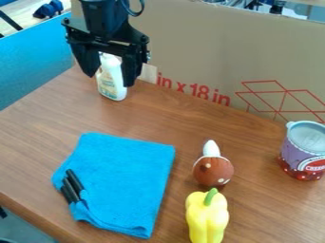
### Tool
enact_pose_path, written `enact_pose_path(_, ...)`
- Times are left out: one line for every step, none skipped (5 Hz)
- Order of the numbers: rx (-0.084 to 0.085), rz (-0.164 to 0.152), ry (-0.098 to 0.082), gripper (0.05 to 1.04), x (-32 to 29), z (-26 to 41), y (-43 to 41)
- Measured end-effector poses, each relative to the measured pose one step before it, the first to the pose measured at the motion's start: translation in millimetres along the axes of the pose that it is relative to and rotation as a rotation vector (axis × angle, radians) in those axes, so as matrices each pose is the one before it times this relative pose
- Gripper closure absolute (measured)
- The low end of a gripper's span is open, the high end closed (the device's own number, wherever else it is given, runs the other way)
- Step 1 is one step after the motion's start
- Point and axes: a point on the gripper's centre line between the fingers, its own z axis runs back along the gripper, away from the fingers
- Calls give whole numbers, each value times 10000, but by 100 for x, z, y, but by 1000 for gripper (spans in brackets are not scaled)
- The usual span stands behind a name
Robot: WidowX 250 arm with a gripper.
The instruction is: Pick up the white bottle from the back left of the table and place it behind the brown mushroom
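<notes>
Wooden table [149, 116], cardboard [203, 47] behind, hand [110, 80] near bottle [112, 90]

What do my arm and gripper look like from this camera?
The arm is matte black, with a thin black cable looping out at its side. The gripper is black too, with a wide, angular crossbar and two thick, blocky jaws.

On my worktop [146, 114], I see two markers [73, 182] lying on the cloth's [130, 178] left edge. Right of the cloth, the toy mushroom [213, 170] sits just behind the pepper [207, 217]; the can [304, 151] stands farther right. The bottle [111, 80] stands behind the cloth, near the cardboard [209, 52].
</notes>
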Motion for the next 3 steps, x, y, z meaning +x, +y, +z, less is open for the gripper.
enact_pose_path(16,-65,244,81,-267,-646,-34)
enact_pose_path(-189,-523,362,81,1926,-964,1490)
enact_pose_path(397,-214,-43,81,2101,-170,2426)
